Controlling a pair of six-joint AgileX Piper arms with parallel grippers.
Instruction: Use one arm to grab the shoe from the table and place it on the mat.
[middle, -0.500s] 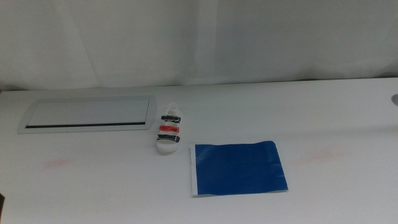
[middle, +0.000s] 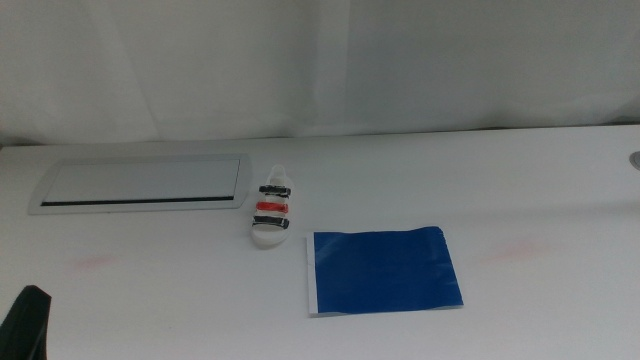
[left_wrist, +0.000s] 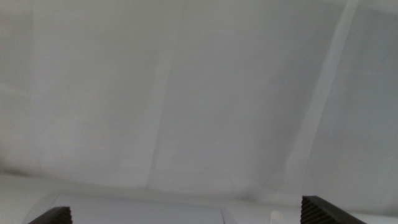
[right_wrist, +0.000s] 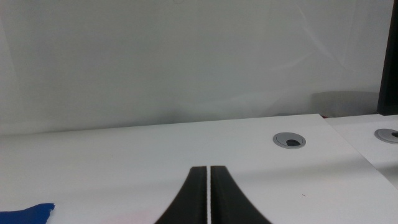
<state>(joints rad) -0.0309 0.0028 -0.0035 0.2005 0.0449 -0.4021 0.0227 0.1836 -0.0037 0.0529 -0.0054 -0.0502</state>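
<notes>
The small white toy sandal with two black straps and one red-orange strap (middle: 272, 213) is lying flat on the broad plain white tabletop (middle: 520, 180), sole down, its length running away from the camera. It is sitting just beside the far left corner of the flat dark blue rectangular mat with a thin white edge (middle: 383, 271), not touching it, and near the right end of the long grey-white recessed panel (middle: 140, 184).

Judging by its size, the sandal is looking very light and fairly stiff, likely moulded plastic or foam, with a smooth sole that could be sliding on the table if nudged. The narrow body across the strapped midsection is looking like the safest place to pinch, side to side, since the straps themselves may flex.

The left gripper (middle: 28, 322) is just showing as a dark shape at the bottom left corner of the middle view, well apart from the sandal; its jaws are standing wide apart in its wrist view. The right gripper (right_wrist: 208, 196) is waiting out of the middle view, jaws pressed together on nothing.
</notes>
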